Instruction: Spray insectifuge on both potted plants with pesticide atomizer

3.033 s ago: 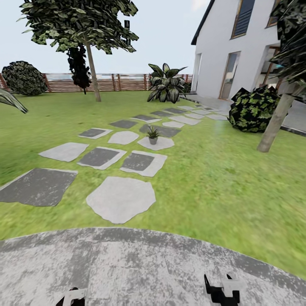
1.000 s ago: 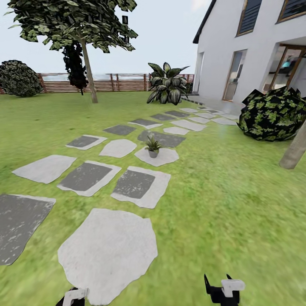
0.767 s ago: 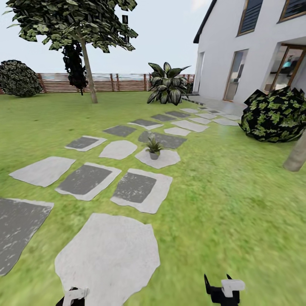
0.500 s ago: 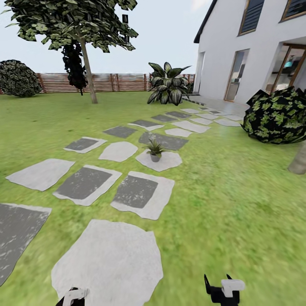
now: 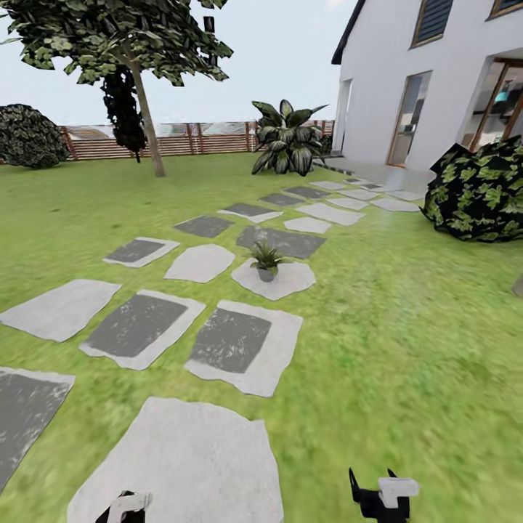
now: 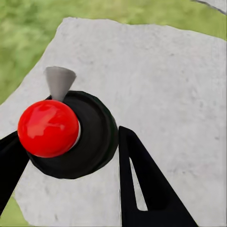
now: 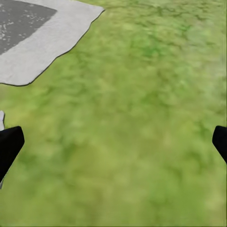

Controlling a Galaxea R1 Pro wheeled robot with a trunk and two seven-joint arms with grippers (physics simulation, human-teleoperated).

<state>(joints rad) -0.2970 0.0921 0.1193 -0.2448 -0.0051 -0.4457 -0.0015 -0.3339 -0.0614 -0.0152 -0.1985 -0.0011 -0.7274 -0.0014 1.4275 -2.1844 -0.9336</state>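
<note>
One potted plant [image 5: 265, 260], a small spiky green rosette in a grey pot, stands on a pale stepping stone [image 5: 287, 280] ahead in the head view. In the left wrist view the pesticide atomizer [image 6: 52, 127] shows end-on: a red knob on a dark round cap with a grey nozzle. My left gripper [image 6: 71, 146] is shut on it, one black finger on each side, above a light stone. At the head view's bottom edge sit the left gripper [image 5: 123, 507] and the right gripper [image 5: 378, 497]. The right gripper [image 7: 113, 142] is open over grass.
Grey stepping stones [image 5: 232, 341] run across the lawn toward the white house [image 5: 407, 80]. A dark bush [image 5: 479, 192] stands at the right, a broad-leaved plant [image 5: 287, 142] and a tree [image 5: 142, 94] further back, with the slat fence [image 5: 181, 142] behind.
The whole view has moved forward: the round paved patio has dropped out of the picture, and the stepping stones and potted plant appear nearer. Both grippers keep their places in the view.
</note>
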